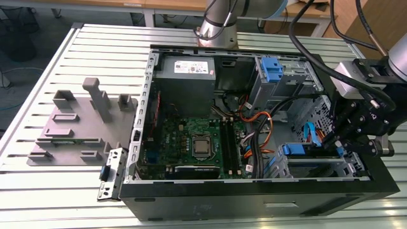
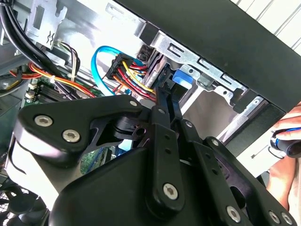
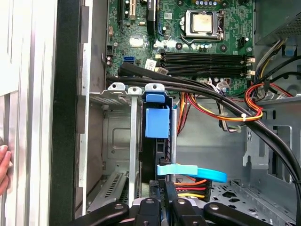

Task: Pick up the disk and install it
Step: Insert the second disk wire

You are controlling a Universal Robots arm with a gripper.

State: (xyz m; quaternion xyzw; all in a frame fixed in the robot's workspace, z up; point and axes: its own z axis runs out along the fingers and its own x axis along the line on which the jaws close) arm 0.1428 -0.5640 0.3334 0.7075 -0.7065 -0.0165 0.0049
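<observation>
The gripper (image 1: 348, 143) hangs at the exterior view's right, over the open computer case (image 1: 254, 200). Its fingers (image 3: 157, 207) pinch narrowly on the disk (image 3: 156, 123), upright in its bay.

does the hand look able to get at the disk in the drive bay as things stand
Probably yes: the hand is right at the disk, which stands upright in the open-topped drive bay. The cables run beside it, not across.

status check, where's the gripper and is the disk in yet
Gripper down at the drive cage, on the disk's blue rail. Disk standing in a cage slot. Cables bunched close beside it.
</observation>
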